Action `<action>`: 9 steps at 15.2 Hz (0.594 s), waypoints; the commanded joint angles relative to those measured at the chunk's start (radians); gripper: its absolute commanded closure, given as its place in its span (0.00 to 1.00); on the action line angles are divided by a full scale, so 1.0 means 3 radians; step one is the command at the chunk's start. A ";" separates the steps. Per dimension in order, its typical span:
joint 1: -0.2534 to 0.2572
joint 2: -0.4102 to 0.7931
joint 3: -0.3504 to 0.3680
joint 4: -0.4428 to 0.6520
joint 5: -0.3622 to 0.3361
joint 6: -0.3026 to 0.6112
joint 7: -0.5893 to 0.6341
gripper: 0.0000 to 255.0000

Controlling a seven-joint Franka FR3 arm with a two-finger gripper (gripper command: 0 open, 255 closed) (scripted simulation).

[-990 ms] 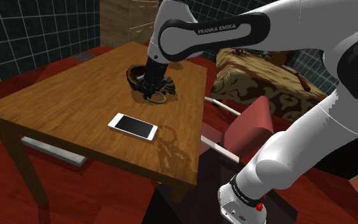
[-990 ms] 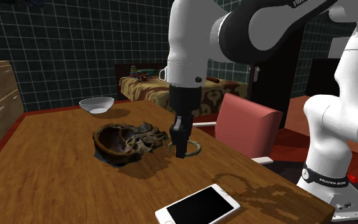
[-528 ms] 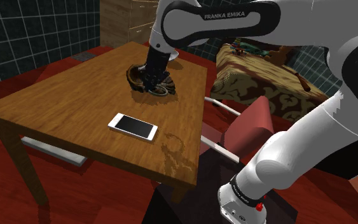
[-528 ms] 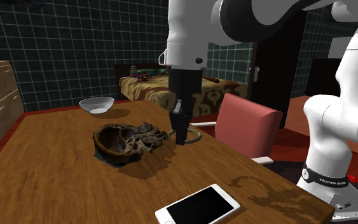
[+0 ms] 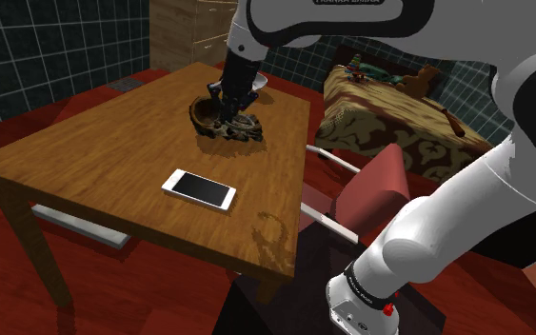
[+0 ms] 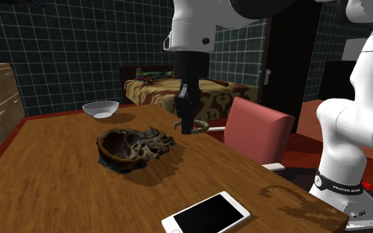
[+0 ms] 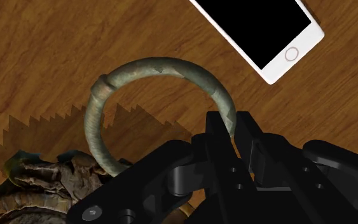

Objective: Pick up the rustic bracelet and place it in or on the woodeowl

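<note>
Bracelet [image 7: 158, 62] band tight between the jaws

Not much to read here. The arm's dark joint [image 5: 351, 14] has white lettering, but the shoulder view's top edge chops it, so only the letter bottoms show. The black band [image 6: 340, 190] round the arm's base carries a line of small white print, too tiny to make out.

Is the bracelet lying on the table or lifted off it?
Lifted. The gripper clasps the bracelet by its rim; it hangs clear of the table, its shadow offset on the wood.
</note>
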 commanded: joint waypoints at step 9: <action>-0.0243 0.0870 -0.0248 0.1096 -0.0178 -0.0270 -0.0423 1.00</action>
